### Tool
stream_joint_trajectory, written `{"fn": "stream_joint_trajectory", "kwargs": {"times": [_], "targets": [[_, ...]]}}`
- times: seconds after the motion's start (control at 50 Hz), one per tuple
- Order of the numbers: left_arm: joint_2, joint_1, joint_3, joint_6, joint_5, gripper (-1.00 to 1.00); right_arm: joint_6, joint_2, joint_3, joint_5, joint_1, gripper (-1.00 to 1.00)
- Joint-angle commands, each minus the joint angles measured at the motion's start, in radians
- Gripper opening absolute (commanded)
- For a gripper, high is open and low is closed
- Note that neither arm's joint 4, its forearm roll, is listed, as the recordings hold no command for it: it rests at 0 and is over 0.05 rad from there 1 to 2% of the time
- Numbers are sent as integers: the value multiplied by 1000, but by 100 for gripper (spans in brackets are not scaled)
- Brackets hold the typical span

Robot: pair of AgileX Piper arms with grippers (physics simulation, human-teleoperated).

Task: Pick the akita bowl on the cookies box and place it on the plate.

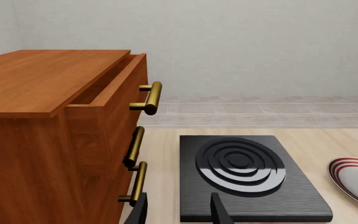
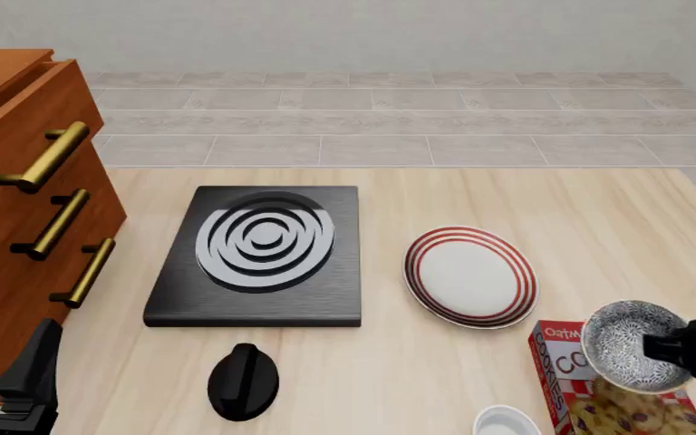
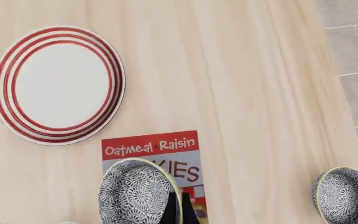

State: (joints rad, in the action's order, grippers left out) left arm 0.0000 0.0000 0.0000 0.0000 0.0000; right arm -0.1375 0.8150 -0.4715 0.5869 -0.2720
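Akita bowl (image 2: 633, 346) is pinched by its rim in the right gripper (image 3: 177, 207) and raised over the cookies box (image 3: 160, 163), so the pick looks done, leaving the carry to the empty plate (image 2: 470, 275); left gripper (image 1: 179, 212) idles open.

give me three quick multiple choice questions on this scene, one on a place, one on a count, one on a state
1. Where is the plate?
A right of the stove
B in the drawer
C under the cookies box

2. How many speckled bowls show in the right wrist view?
A one
B two
C three

3. The right end effector is
A wide open over the plate
B shut on a speckled bowl's rim
C out of view

Answers: 1 A, front view shows them side by side. 2 B, a second bowl sits apart. 3 B, fingers pinch the rim.
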Motion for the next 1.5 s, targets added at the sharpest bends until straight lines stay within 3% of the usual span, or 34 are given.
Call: {"fn": "stream_joint_trajectory", "kwargs": {"times": [0.02,0.24,0.38,1.04,1.26,1.5], "targets": [[0,0,0,0,0,100,50,-59,-112,79,71,-100],[0,0,0,0,0,100,83,-31,-179,70,99,-100],[0,0,0,0,0,100,132,1,-229,47,136,-100],[0,0,0,0,0,100,395,338,-273,-271,348,-100],[0,0,0,0,0,100,438,426,-288,-343,396,-100],[0,0,0,0,0,100,448,498,-322,-385,392,-100]]}}
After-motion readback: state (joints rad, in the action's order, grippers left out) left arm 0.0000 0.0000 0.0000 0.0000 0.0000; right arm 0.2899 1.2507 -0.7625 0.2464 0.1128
